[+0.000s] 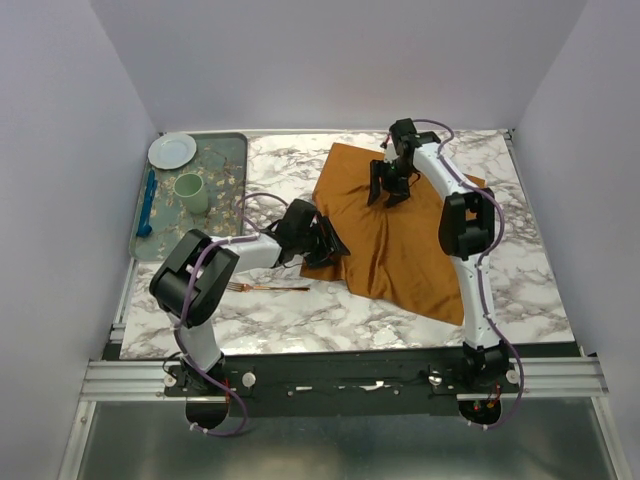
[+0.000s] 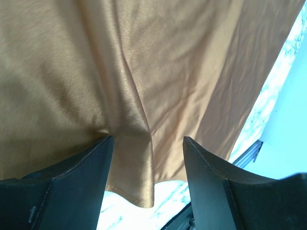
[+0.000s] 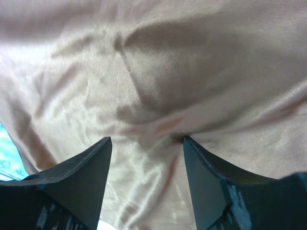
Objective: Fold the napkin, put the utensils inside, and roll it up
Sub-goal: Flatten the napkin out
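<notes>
Two tools: left gripper (image 2: pixel 147 139), right gripper (image 3: pixel 147 139), jaws wide apart, gripping nothing, tips on napkin (image 1: pixel 400 250).

The napkin (image 1: pixel 400 235) is lying spread on the table (image 1: pixel 540 270), centre to right. The fork (image 1: pixel 265 287) is lying just left of the napkin's near-left corner. The tray (image 1: pixel 235 150) is sitting far left, carrying the plate (image 1: pixel 172 151) at its far end, the cup (image 1: pixel 191 192) nearer, and the blue utensil (image 1: pixel 148 203) along its left edge.
</notes>
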Robot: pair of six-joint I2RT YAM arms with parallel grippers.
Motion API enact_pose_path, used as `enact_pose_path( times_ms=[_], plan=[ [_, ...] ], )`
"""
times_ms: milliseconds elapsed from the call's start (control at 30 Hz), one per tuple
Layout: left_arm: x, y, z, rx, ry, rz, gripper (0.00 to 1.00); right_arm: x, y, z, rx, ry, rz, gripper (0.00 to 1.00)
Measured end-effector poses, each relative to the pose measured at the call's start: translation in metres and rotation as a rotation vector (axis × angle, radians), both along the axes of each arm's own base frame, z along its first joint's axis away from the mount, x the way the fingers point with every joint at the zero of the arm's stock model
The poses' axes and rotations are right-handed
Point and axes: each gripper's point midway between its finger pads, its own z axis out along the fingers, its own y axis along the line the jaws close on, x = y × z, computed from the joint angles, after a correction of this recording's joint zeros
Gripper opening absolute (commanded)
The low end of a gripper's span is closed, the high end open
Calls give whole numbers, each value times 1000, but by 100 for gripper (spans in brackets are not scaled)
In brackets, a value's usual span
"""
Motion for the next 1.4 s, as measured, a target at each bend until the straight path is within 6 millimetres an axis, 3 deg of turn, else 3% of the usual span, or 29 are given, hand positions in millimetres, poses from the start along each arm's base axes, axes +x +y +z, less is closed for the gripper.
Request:
enact_pose_path(
  times_ms=[233, 433, 667, 800, 867, 933, 1033, 1100, 1167, 1233, 1267, 1400],
  plan=[
    [-2, -18, 0, -17, 0, -28, 70, 13, 3, 1, -4, -27, 9, 75],
    [-12, -27, 1, -15, 0, -60, 71, 16, -6, -1, -44, -44, 21, 79],
    [-29, -18, 1, 32, 20, -80, 72, 13, -24, 0, -133, -70, 41, 81],
    [-32, -11, 5, 82, 15, -101, 75, 1, -32, 20, -155, -86, 40, 85],
    [-29, -12, 19, 84, -9, -111, 76, -8, -38, 40, -169, -121, 34, 86],
    [-26, -10, 46, 69, -66, -116, 77, -25, -47, 73, -183, -180, 22, 86],
    [-24, 0, 100, 37, -195, -102, 77, -59, -56, 116, -184, -280, 9, 82],
    [-24, 14, 140, 25, -304, -67, 77, -86, -53, 132, -175, -346, 15, 76],
    [-26, 29, 176, 8, -397, -25, 78, -110, -41, 135, -162, -366, 48, 67],
    [-29, 50, 203, 15, -475, 31, 78, -129, -21, 124, -146, -372, 86, 58],
    [-31, 70, 222, 25, -530, 87, 78, -142, -4, 115, -137, -361, 125, 51],
    [-38, 117, 244, 70, -607, 212, 78, -179, 47, 84, -134, -313, 238, 44]
  ],
)
